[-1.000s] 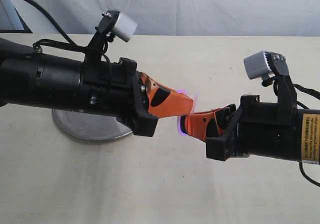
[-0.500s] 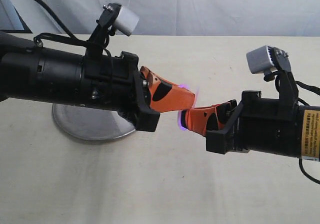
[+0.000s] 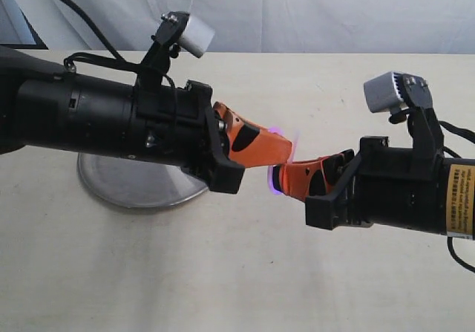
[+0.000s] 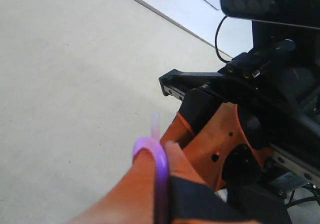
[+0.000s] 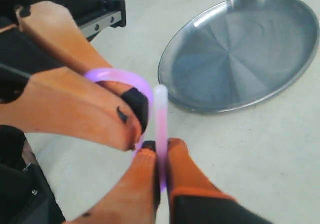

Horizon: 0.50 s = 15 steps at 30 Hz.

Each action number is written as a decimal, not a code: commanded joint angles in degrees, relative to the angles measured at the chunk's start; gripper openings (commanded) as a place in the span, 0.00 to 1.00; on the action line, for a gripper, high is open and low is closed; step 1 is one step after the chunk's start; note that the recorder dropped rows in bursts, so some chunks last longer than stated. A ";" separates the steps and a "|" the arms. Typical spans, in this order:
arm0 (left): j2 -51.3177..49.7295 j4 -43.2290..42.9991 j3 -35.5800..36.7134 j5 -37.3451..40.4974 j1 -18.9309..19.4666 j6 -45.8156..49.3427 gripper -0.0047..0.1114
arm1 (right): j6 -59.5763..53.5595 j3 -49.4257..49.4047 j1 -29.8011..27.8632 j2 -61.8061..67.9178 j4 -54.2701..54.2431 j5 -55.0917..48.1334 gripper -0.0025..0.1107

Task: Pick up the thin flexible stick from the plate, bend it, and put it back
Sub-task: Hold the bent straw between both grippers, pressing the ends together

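The plate (image 3: pixel 137 192) sits on the table (image 3: pixel 223 272) at left, half hidden under the left arm. Both arms lie nearly level, tips meeting mid-scene above the table. The left gripper (image 3: pixel 286 151) and right gripper (image 3: pixel 277 177) each pinch the thin flexible stick (image 5: pixel 160 119), looped between them.

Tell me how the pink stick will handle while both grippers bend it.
The stick curves into a tight loop between the left gripper and right gripper with no visible kink, so it is probably floppy and may spring back. It looks very thin, so likely light and slip-prone.
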<state>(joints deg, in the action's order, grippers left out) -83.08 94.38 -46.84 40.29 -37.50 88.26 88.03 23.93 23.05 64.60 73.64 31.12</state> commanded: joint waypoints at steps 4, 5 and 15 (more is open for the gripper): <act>-0.89 2.20 -0.62 -5.21 0.27 0.65 0.04 | -1.15 0.03 1.12 -0.85 2.71 24.20 0.01; -0.89 2.23 -0.62 -5.31 0.27 0.65 0.04 | -1.15 0.03 1.12 -0.85 2.49 23.57 0.01; -0.56 2.33 -0.62 -5.86 0.27 0.51 0.04 | -1.36 0.03 1.12 -0.85 1.40 19.52 0.01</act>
<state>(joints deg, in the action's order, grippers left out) -83.21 94.38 -46.84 40.40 -37.50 88.26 88.03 23.93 23.05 64.60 73.08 31.08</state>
